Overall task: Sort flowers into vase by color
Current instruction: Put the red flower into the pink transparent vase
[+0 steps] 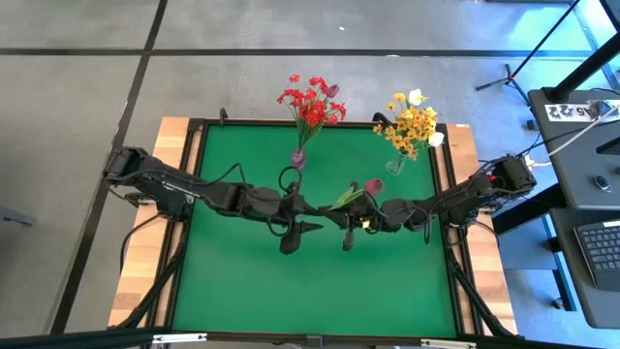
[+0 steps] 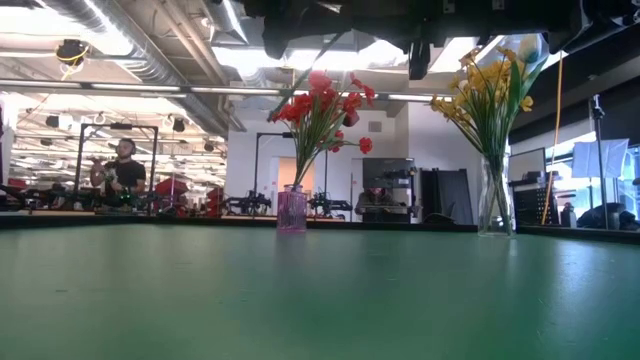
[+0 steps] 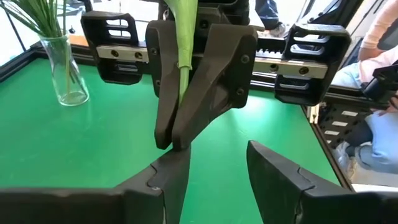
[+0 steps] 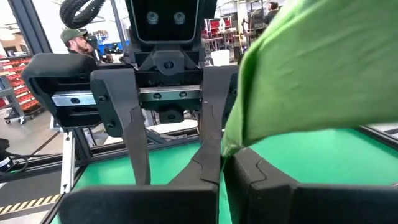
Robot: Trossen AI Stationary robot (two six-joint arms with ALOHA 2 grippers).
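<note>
My right gripper (image 1: pixel 341 215) is over the middle of the green mat and is shut on a flower with a green stem (image 1: pixel 346 198) and a dark red bud (image 1: pixel 373 184). My left gripper (image 1: pixel 312 221) faces it closely, level and open. In the left wrist view my left fingers (image 3: pixel 169 180) stand just short of the right gripper's shut tips. Near the far edge a purple vase (image 1: pixel 298 158) holds red blossom clusters (image 1: pixel 310 102). A clear vase (image 1: pixel 395 166) holds yellow-orange blossoms (image 1: pixel 412 121) and white buds. My right gripper pinches the flower's green stem (image 3: pixel 181 59) between its two fingers, which lie along it. In its own wrist view a green leaf (image 4: pixel 249 134) spreads out right above the shut fingers (image 4: pixel 208 165). The flower is lifted clear of the mat, its bud toward the far right.
Both vases stand upright on the mat (image 1: pixel 242 281) near its far edge. A black frame (image 1: pixel 197 174) and wooden borders surround the mat. The mat's near half is bare. People show in the room behind the table (image 2: pixel 125 165).
</note>
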